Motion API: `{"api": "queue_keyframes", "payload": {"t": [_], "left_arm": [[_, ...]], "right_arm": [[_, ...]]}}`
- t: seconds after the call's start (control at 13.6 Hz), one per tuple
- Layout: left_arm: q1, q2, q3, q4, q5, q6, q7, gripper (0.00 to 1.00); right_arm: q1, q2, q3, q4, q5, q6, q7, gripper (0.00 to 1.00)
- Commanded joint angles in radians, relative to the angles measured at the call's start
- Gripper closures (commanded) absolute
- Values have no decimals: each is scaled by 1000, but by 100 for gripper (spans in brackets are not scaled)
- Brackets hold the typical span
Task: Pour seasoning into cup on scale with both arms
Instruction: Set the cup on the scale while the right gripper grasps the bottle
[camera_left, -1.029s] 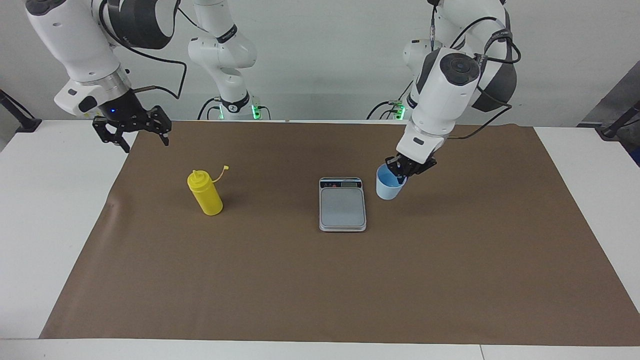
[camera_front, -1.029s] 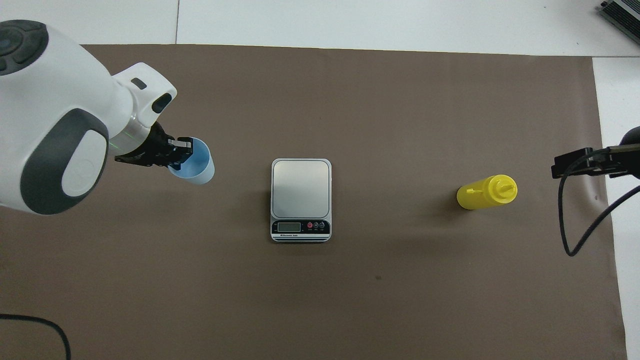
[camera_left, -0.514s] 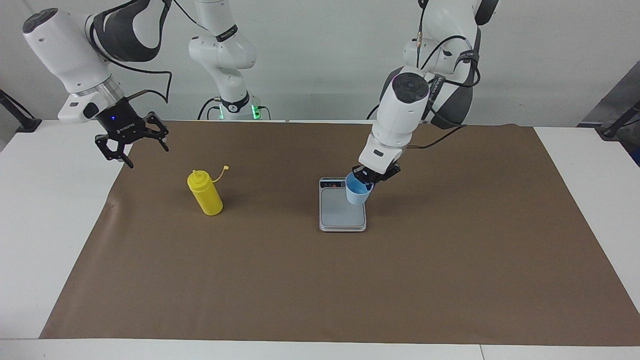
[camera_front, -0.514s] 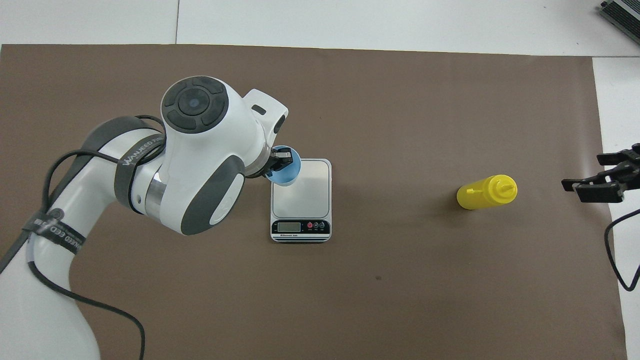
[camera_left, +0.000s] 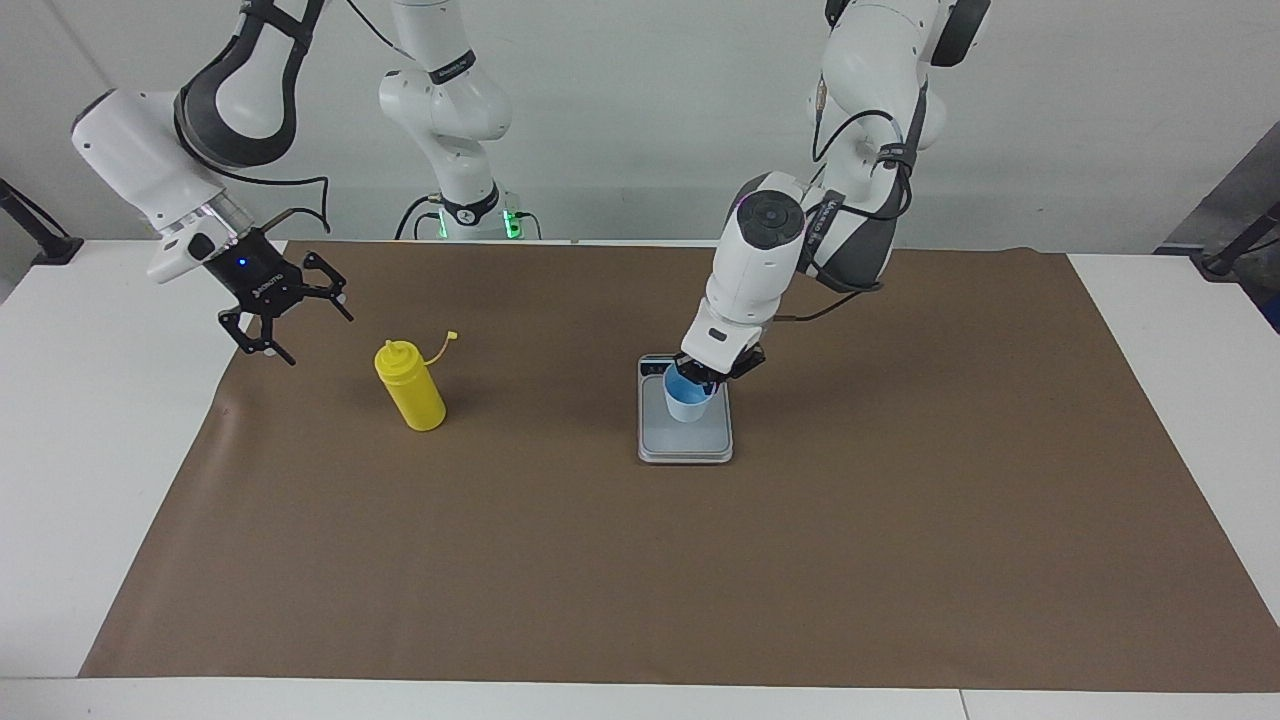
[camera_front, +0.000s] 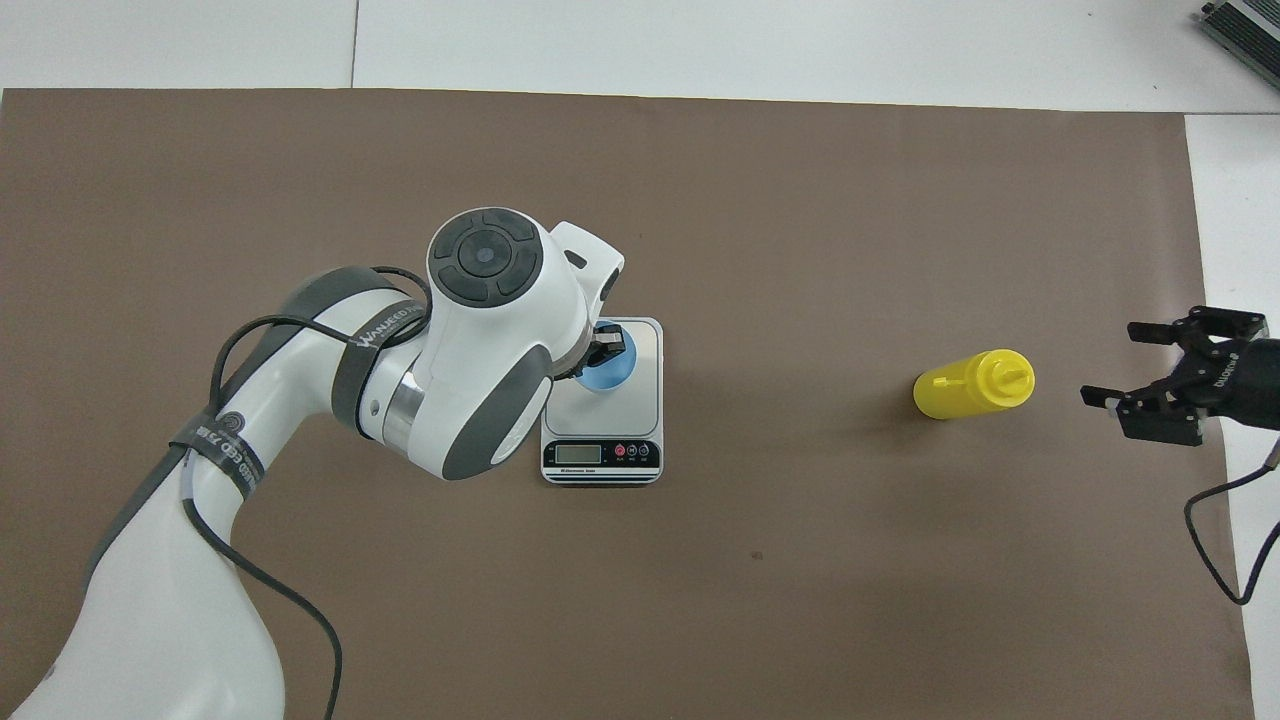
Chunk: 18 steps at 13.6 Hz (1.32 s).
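Observation:
The light-blue cup (camera_left: 686, 404) (camera_front: 604, 374) is upright at the grey plate of the silver scale (camera_left: 685, 445) (camera_front: 640, 400), low enough that I cannot tell whether it rests on it. My left gripper (camera_left: 703, 382) (camera_front: 608, 350) is shut on the cup's rim, one finger inside and one outside. The yellow seasoning bottle (camera_left: 410, 390) (camera_front: 975, 383) stands on the brown mat toward the right arm's end, its tethered cap hanging off. My right gripper (camera_left: 305, 330) (camera_front: 1110, 362) hangs open in the air beside the bottle, over the mat's edge, apart from it.
A brown mat (camera_left: 640, 560) covers most of the white table (camera_left: 90, 420). Black clamp arms (camera_left: 35, 235) (camera_left: 1235, 250) stand at the table's two corners nearest the robots. A black cable (camera_front: 1215, 540) loops down from the right arm.
The left arm carried the cup from the mat beside the scale to the scale's plate and lowered it. The right gripper came down and closer to the bottle.

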Motion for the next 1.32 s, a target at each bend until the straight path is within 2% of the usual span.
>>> {"api": "queue_keyframes", "payload": {"t": [0.0,0.44,0.59,0.73,0.96,1.18,1.25], "left_arm": [[-21,-27,15,-55,13,46,-23,100],[-18,-28,15,-73,13,57,-23,100],[-10,-28,17,-72,18,63,-20,100],[-9,-27,17,-72,20,74,-20,100],[-9,-27,20,-72,21,83,-22,100],[-10,-25,18,-75,20,92,-22,100],[-10,-25,18,-80,20,97,-22,74]], "right_arm": [[-38,35,7,-71,167,46,-241,0],[-60,135,7,-116,400,33,-586,0],[-61,150,8,-125,437,29,-644,0],[-60,202,7,-125,522,-6,-740,0],[-93,331,7,-124,641,-94,-928,0],[-55,331,8,-124,677,-94,-950,0],[-53,331,8,-124,688,-95,-948,0]]}}
